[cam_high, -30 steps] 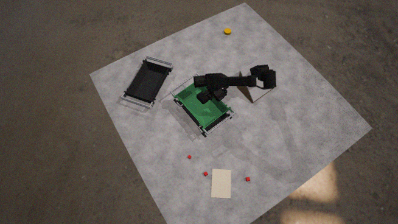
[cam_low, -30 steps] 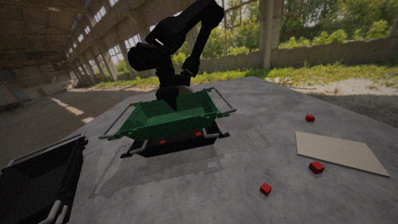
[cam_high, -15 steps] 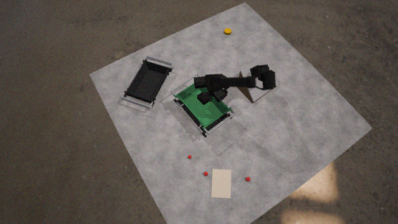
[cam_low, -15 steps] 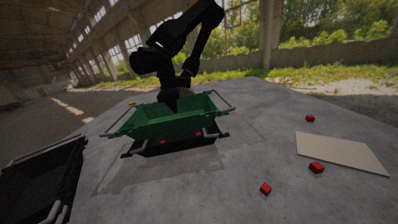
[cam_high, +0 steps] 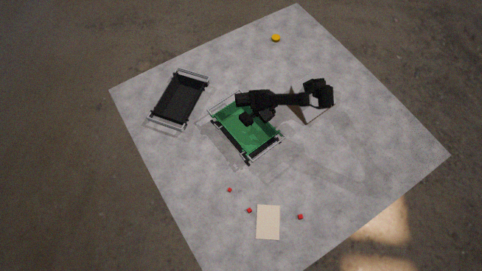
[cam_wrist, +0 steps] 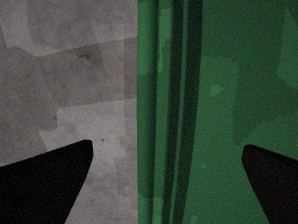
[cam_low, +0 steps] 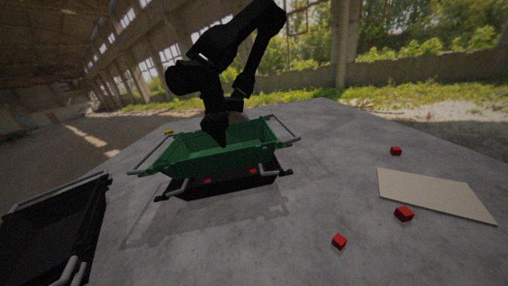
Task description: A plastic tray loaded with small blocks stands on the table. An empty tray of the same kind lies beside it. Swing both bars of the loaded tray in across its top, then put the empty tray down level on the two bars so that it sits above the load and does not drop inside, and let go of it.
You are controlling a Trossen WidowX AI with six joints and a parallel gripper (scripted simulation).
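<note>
Black tray: the spare one (cam_high: 180,97) (cam_low: 50,217) stands at the left of the top view, well apart from the stack, its grey bars out at the ends.
Left red block: the first loose one (cam_high: 229,189) (cam_low: 339,241) lies on the table (cam_high: 206,177) (cam_low: 311,217), nearest the stack.
Loaded tray: the lower black one (cam_high: 229,138) (cam_low: 229,189) stands on the table under the green tray, with red blocks (cam_low: 252,170) showing inside.
Its bars: in the exterior view, bent grey ends (cam_low: 268,172) show at both near corners and run in under the green tray; their middles are hidden.
Green tray: the empty one (cam_high: 254,138) (cam_low: 221,161) (cam_wrist: 215,125) sits above the load, looking about level and not sunk into the lower tray, its own bars out past the ends.
Middle red block: another (cam_high: 249,210) (cam_low: 404,214) lies just beside the board.
Gripper: its fingers (cam_high: 256,117) (cam_low: 228,133) stand wide apart astride the green tray's long side, gripping nothing.
Board: the flat beige piece (cam_high: 268,222) (cam_low: 431,196) lies between two loose blocks.
Yellow disc: it (cam_high: 276,37) (cam_low: 168,132) lies near the far edge.
Arm: the black arm (cam_high: 289,99) (cam_low: 227,43) reaches over the green tray.
Right red block: the last (cam_high: 300,216) (cam_low: 395,151) lies beyond the board.
</note>
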